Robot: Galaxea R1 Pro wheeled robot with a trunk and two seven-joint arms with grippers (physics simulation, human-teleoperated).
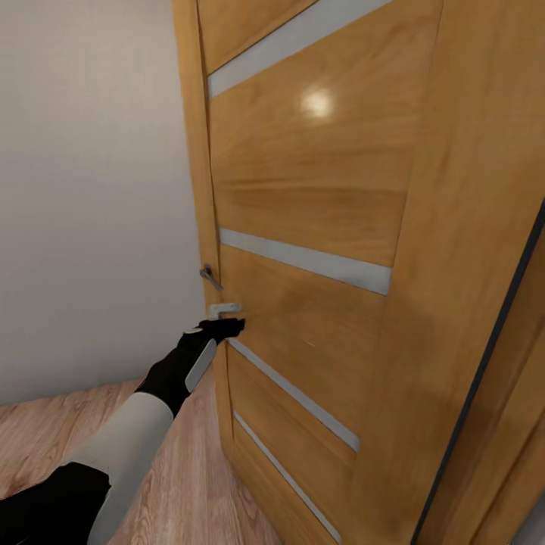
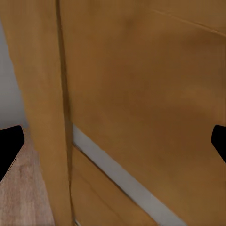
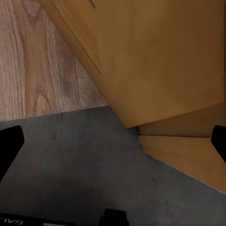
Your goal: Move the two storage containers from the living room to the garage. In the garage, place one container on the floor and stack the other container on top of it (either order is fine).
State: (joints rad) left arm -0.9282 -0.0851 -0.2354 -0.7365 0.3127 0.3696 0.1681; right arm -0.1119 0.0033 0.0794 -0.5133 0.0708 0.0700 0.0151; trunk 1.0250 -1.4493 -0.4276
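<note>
Head view: we see the wooden door, crossed by pale glass slats, filling the centre and right of the frame, with the beige wall at left and the light wood-plank floor at lower left. The left gripper reaches to the door's edge just below the metal handle; its fingers are spread. Right wrist view: the right gripper, fingers apart, hangs over grey concrete floor at the door's foot.
</note>
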